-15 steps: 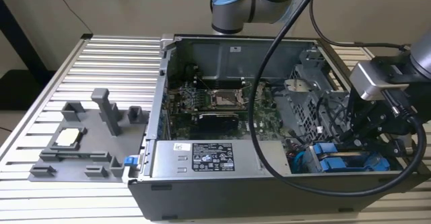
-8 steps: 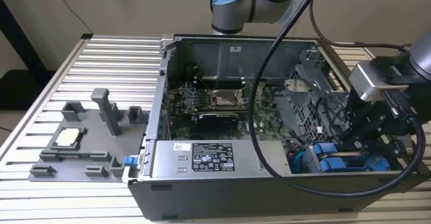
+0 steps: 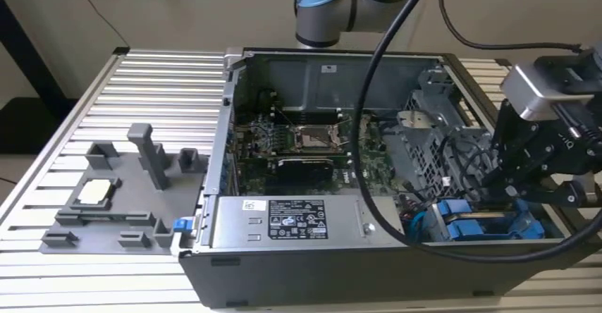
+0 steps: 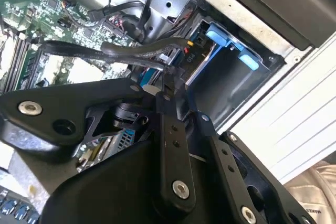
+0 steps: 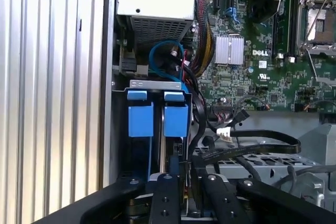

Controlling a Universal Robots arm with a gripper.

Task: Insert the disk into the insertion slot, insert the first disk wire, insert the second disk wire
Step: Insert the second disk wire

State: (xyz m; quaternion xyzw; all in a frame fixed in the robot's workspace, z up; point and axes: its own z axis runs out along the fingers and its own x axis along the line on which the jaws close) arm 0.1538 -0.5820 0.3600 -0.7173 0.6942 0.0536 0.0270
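A: Claw [image 4: 169, 94] inside the open PC case [image 3: 311, 271], fingers [image 5: 167, 192] drawn narrow, pinching a black wire [image 4: 131, 51] at the connector end, right at the back of the disk [image 5: 176, 129].

B: And the disk itself?

A: Already seated in the insertion slot [image 5: 155, 83], blue carrier [image 3: 489, 227] showing at the case's near corner on the exterior view's right. A 2nd blue carrier [image 5: 140, 120] sits just beside it.

B: Surroundings?

A: Motherboard [image 3: 311, 140] w/ CPU socket mid-case, power supply [image 3: 287, 221] next to the drive bay. Blue cable [image 5: 160, 59] loops near the bay. Grey fixture [image 3: 113, 200] on the slatted table [image 3: 151, 80], exterior view's left, right beside the case.
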